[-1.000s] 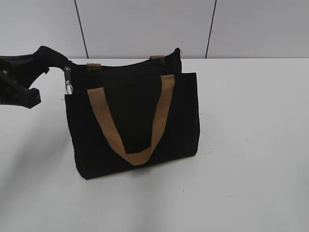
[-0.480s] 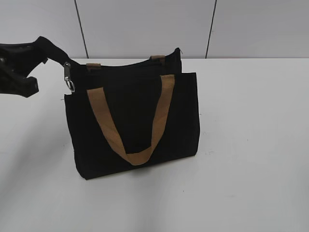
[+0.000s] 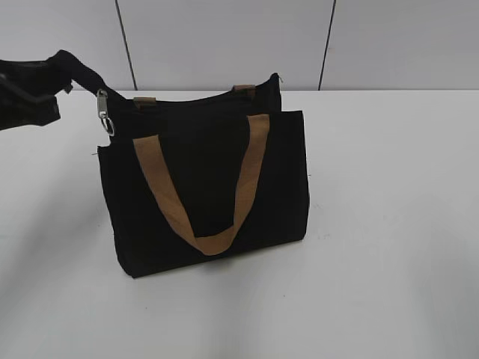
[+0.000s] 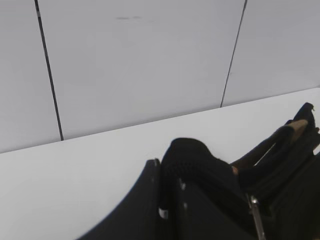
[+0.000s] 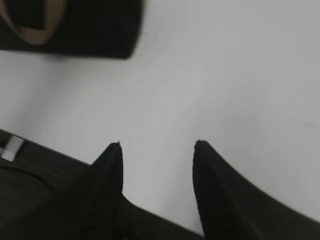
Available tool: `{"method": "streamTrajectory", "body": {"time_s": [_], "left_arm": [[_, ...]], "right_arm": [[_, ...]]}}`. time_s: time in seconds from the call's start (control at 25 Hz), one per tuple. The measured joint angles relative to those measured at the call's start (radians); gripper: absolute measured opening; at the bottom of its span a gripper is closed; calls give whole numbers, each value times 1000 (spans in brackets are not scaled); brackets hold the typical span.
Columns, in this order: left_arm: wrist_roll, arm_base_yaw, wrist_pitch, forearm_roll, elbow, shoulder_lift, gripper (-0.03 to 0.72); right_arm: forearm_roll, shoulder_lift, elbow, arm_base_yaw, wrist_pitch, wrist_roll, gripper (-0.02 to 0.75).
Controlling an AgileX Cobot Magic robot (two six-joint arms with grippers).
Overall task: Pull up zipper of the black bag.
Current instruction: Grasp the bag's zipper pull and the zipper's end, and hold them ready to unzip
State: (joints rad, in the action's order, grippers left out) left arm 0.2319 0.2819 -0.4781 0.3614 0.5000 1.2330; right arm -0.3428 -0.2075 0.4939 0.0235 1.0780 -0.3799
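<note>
The black bag [image 3: 206,179] stands upright on the white table, with tan handles [image 3: 202,239]. The zipper [image 3: 105,112], a small silver pull with a ring, hangs at the bag's top left corner. It also shows in the left wrist view [image 4: 256,216]. My left gripper [image 3: 46,96] is shut on the black fabric end [image 3: 75,69] of the zip line, left of the zipper, and holds it raised; the left wrist view shows the gripper [image 4: 167,187] clamped on that fabric [image 4: 192,160]. My right gripper [image 5: 157,145] is open and empty above the table, away from the bag [image 5: 90,30].
A grey panelled wall [image 3: 224,37] stands behind the table [image 3: 389,224]. A dark robot base part [image 5: 30,185] lies at the lower left of the right wrist view. The right gripper does not show in the exterior view.
My left gripper has moved up and a little left with the fabric end. The zipper has risen slightly with it. The bag's top left corner is pulled tauter.
</note>
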Motion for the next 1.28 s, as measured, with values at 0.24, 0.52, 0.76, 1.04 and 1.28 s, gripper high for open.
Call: {"method": "streamTrajectory", "body": {"time_s": [0.24,0.52,0.76,1.04,1.28], "left_arm": [[62,0,39,2,19,0,12],[115,0,60,2,19,0,12],[118,0,1,21,19,0,12],[119,0,-9,24,19,0,12],[119,0,-9,24,19,0,12]], "right_arm": [[-383,-215,10,-58,-179,-328,361],[-760,-555,19,-166,-265,-719,361],[-933,-841,131,-316,-311,-952,361],[-960,-1119,383,-484,-365,-1056,361],[-960,-1331,543,-551,-371,-1108,361]]}}
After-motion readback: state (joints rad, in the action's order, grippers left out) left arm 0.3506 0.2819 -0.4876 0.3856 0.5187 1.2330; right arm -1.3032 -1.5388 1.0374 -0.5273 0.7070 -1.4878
